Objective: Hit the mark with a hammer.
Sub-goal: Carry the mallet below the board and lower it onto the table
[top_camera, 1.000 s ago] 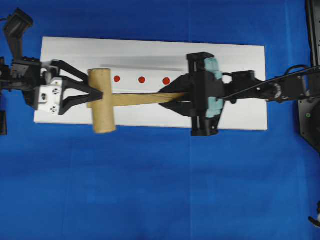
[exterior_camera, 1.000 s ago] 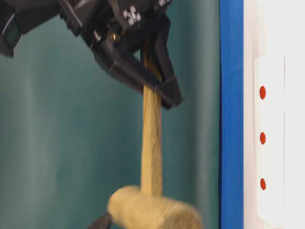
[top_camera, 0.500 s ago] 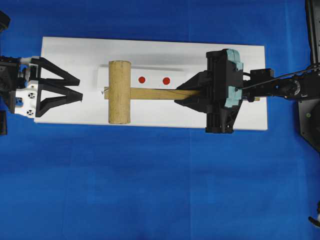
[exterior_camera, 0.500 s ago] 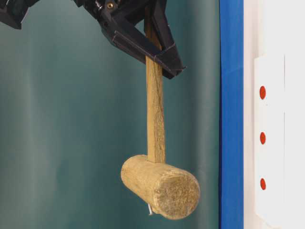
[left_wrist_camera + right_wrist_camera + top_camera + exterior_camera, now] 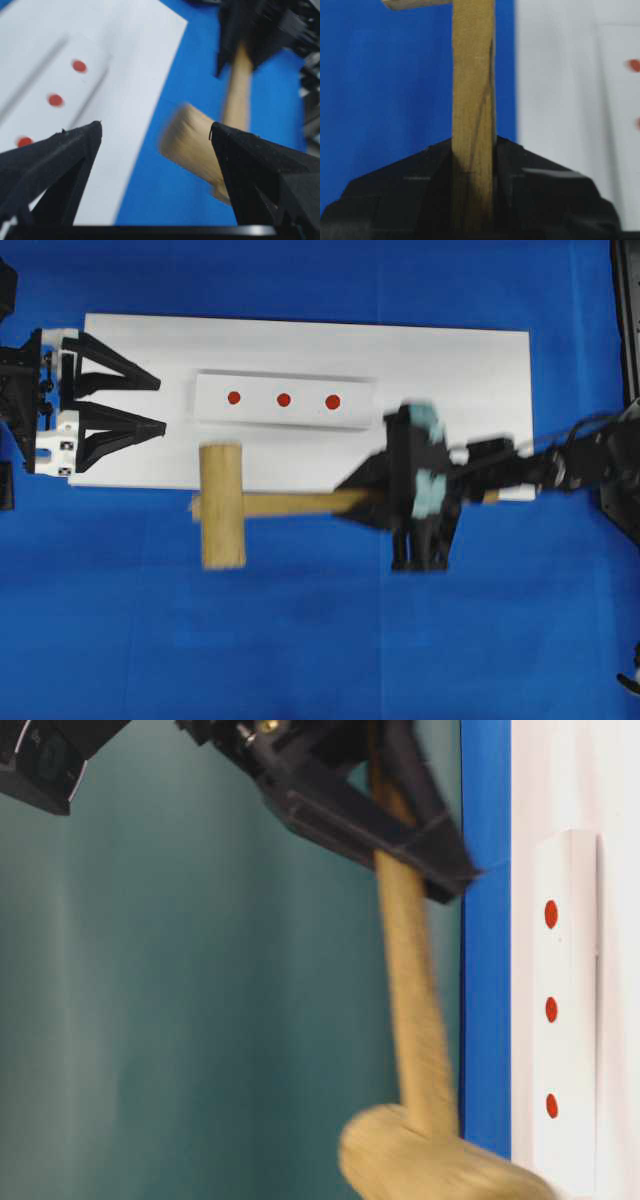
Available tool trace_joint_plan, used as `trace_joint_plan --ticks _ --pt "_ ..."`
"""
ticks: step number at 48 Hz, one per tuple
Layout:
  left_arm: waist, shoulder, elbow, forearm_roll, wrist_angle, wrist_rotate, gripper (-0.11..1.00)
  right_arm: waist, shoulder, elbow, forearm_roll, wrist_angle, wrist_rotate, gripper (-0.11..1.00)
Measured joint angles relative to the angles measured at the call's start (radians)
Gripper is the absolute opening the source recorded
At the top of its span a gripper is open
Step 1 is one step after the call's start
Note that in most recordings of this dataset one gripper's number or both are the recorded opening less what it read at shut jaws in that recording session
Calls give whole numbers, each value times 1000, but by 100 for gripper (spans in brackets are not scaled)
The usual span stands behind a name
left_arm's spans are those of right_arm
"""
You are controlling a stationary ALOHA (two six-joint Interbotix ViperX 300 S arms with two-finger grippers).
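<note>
The right gripper (image 5: 350,502) is clamping the hammer (image 5: 222,505) level over the blue bench (image 5: 300,640) at lower centre, while the left gripper (image 5: 155,405), fingers apart, is idling upper left; the table-level view is showing the blurred head.

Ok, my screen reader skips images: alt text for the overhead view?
The right pincer holds the hammer by its handle, head over blue cloth beside the white board. Left pincer open; three red dots uncovered.

Hammer (image 5: 420,1060) is motion-blurred in the table-level view, its head cut off by the bottom edge at 6 o'clock. In the right wrist view the head is cropped at 12 o'clock. Right gripper (image 5: 345,502) appears smeared overhead.
</note>
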Motion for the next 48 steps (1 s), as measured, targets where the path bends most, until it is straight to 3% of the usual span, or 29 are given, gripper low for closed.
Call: trace_joint_plan --ticks 8,13,21,48 --pt "15 -3 0 0 2 135 88 89 57 -40 57 -97 14 7" --pt "20 -6 0 2 0 179 88 127 86 -60 80 -138 15 7" --pt "21 -9 2 0 0 189 88 160 129 -92 98 -152 15 7" --pt "21 -17 8 2 0 190 88 163 345 -167 126 -86 20 7"
